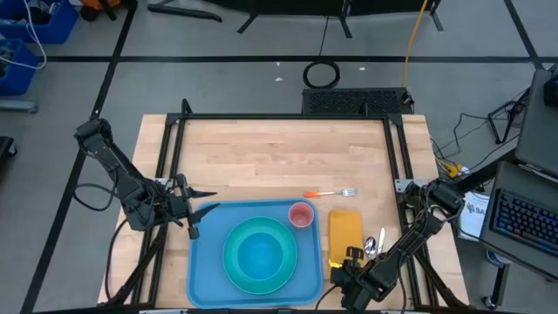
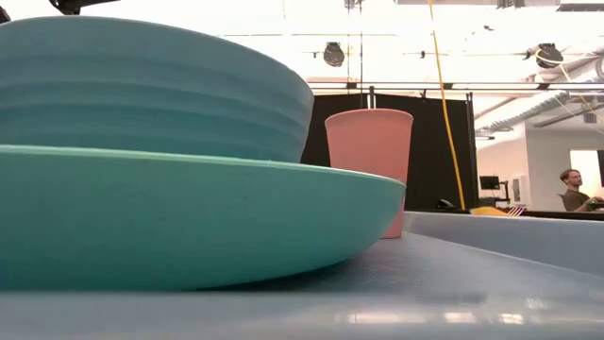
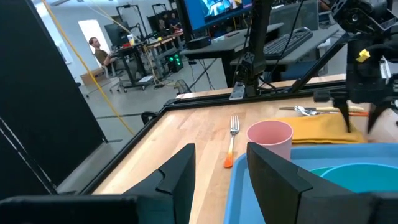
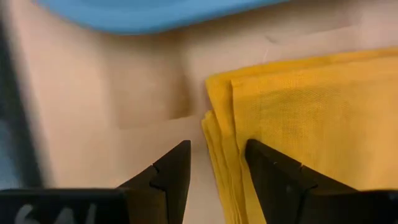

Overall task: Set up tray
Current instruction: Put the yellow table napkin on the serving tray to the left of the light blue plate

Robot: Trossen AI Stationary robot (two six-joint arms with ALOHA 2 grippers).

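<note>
Right now the tray (image 1: 202, 262) is lying flat at the near middle of the table (image 1: 261, 153), its long axis running left to right, long sides facing near and far. It is carrying a teal plate (image 1: 234, 262) with a bowl (image 1: 260, 253) in it, and a pink cup (image 1: 301, 215) standing in its far right corner. The left gripper (image 1: 193, 212) is hovering at the tray's far left corner, fingers apart around nothing. The right gripper (image 1: 352, 259) is hanging over the near end of the yellow napkin (image 1: 344, 228) just right of the tray, fingers (image 4: 168, 171) apart, one on each side of the napkin's edge. A fork (image 1: 331, 193) is lying beyond the napkin, and a spoon (image 1: 371, 245) to the napkin's right.
</note>
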